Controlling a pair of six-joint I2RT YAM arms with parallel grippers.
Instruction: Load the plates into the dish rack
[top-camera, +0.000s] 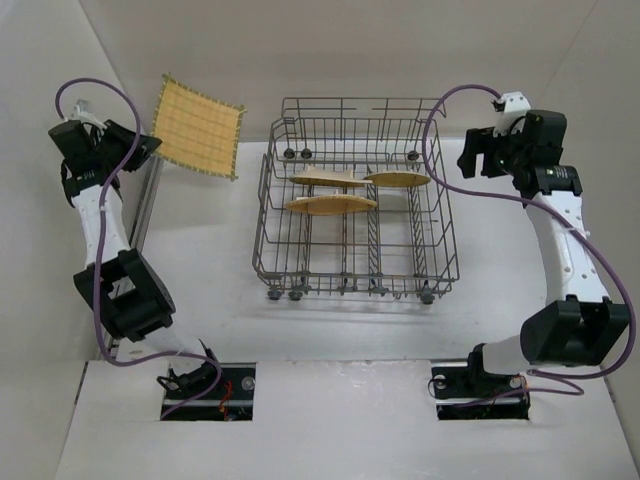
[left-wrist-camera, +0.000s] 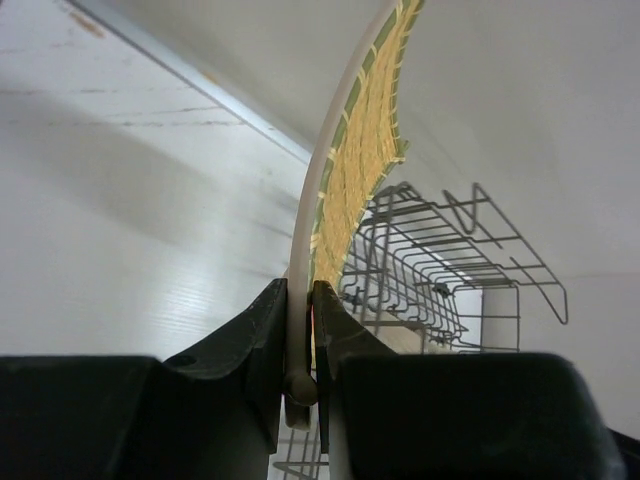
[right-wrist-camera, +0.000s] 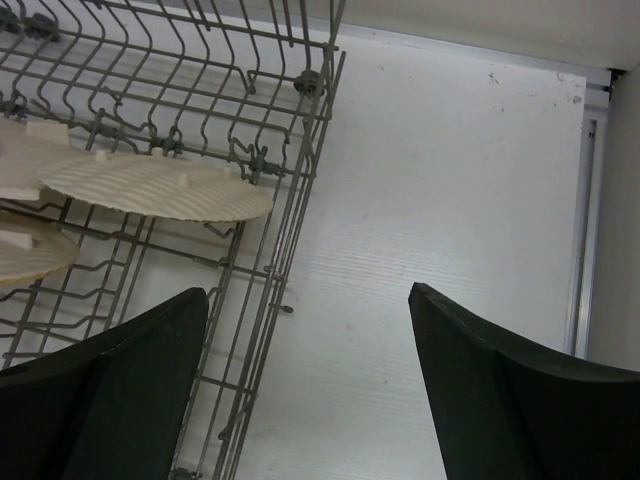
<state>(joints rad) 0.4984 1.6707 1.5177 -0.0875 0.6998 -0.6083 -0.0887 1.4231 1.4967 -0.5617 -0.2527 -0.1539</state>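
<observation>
1. The table (top-camera: 330, 330) is a flat white surface, faintly ribbed in the right wrist view. The dish rack stands on it at mid-table.
2. The dish rack (top-camera: 345, 272) is a rectangular basket of thin grey wire. It has rows of upright tines, small dark wheels along its foot and a taller rail at the far side.
3. The fourth plate (top-camera: 198, 127) is outside the rack, up off the table to the rack's far left. It is a square with a woven yellow face, crossed by thin green stripes. My left wrist camera shows it edge-on (left-wrist-camera: 365, 150) with a pale, smooth, curving rim.
4. Three plates sit inside the rack, in its far half. Two are side by side (top-camera: 328, 178) (top-camera: 397, 179) and one is just nearer, on the left (top-camera: 332, 204). From above they read as thin tan lens shapes. The right wrist camera shows the rightmost one (right-wrist-camera: 155, 187) as pale and finely ribbed, with small nubs.
5. My left gripper (top-camera: 150, 145) is left of the rack. Its black fingers are pinched tight on the fourth plate's rim, with only the rim's thickness between them (left-wrist-camera: 300, 300).
6. My right gripper (top-camera: 478, 155) hangs just off the rack's far right corner. Its jaws are spread wide with nothing between them, only bare table and the rack's side wall beneath (right-wrist-camera: 310, 300).
</observation>
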